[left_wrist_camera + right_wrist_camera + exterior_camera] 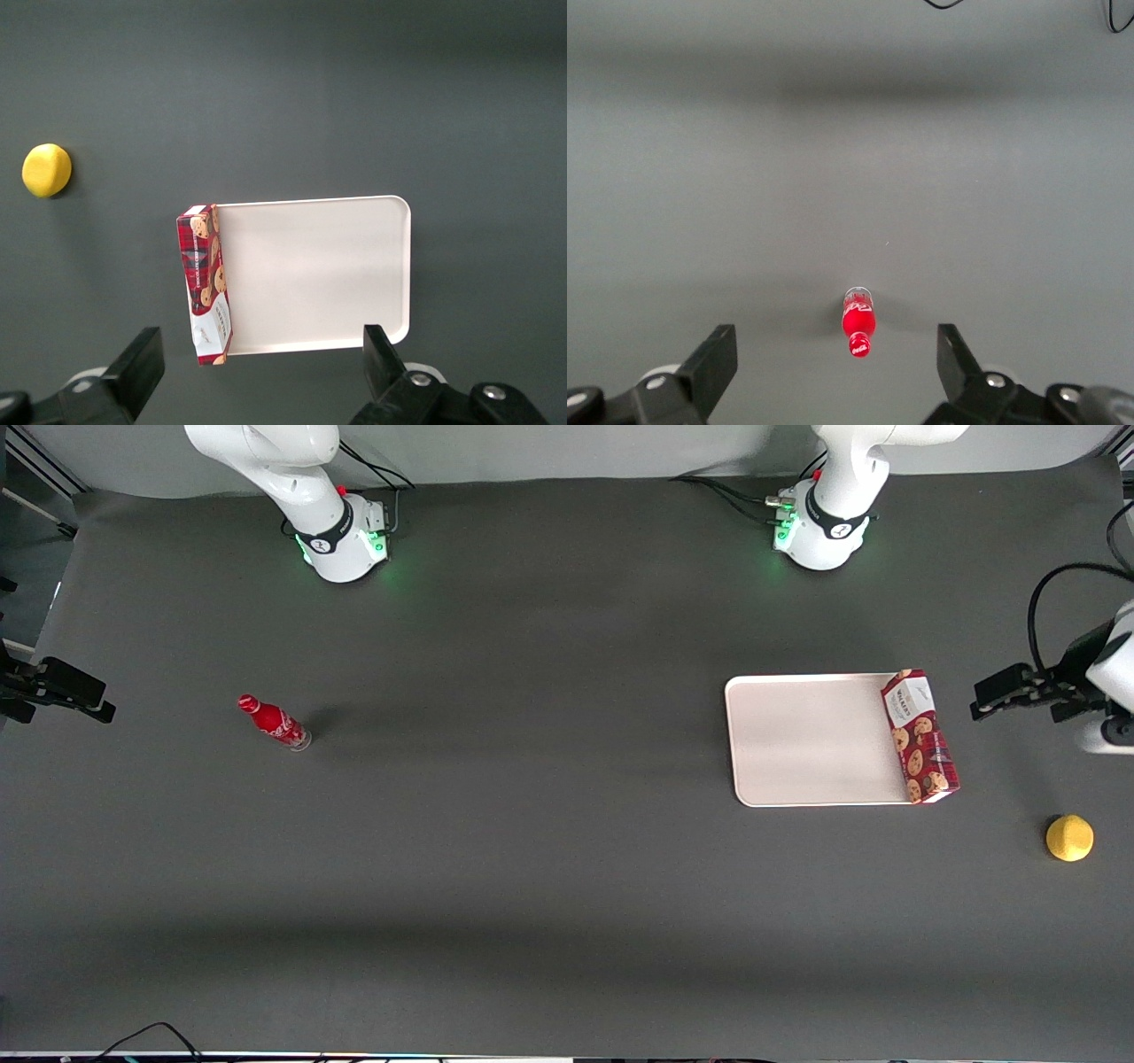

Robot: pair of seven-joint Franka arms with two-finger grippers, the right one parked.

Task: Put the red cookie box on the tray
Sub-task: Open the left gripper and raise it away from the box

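Observation:
The red cookie box [920, 737] is a long dark-red plaid carton with cookie pictures and a white label at one end. It lies along the edge of the pale tray [806, 740] that faces the working arm's end, and its ends reach just past the tray's corners. In the left wrist view the red cookie box [205, 283] covers that edge of the tray [319, 270]. My gripper [990, 695] hangs in the air, away from the box toward the working arm's end. The gripper [261, 345] is open, with nothing between its fingers.
A yellow lemon-like fruit [1069, 838] lies on the dark table nearer the front camera than my gripper, and the fruit [46, 170] shows in the left wrist view too. A small red bottle [275, 723] stands toward the parked arm's end.

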